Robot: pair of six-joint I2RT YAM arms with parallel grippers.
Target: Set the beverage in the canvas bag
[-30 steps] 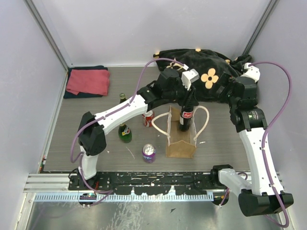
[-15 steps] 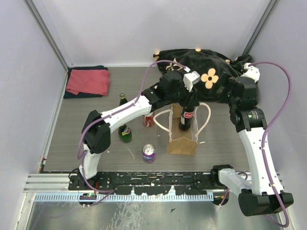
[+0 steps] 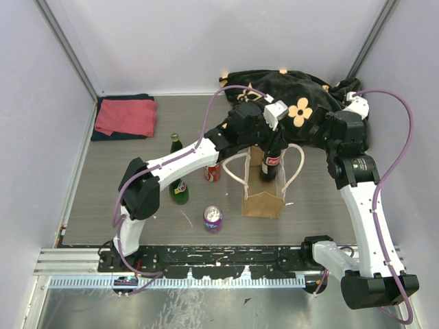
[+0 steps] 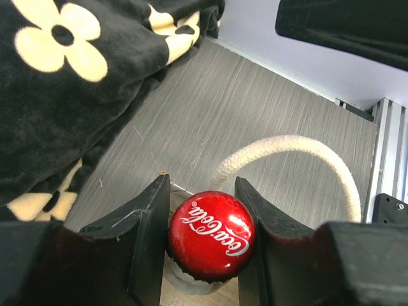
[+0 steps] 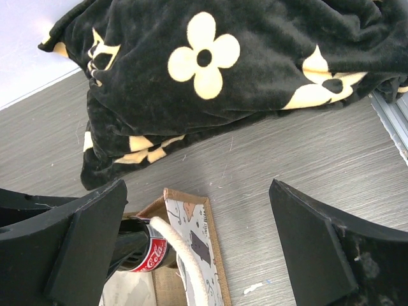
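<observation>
I hold the left gripper point(image 4: 207, 237) clamped on the cap of the cola bottle point(image 3: 269, 164), its lower part already inside the canvas bag point(image 3: 263, 202), letting go next; right gripper point(image 5: 197, 245) spread apart behind the bag.

The left arm point(image 3: 177, 160) and the right arm point(image 3: 367, 219) are wearing white shells between bulky black joints, each trailing a looping purple cable point(image 3: 409, 130) and ending in matte black wedge-shaped fingers point(image 4: 143, 239).
</observation>
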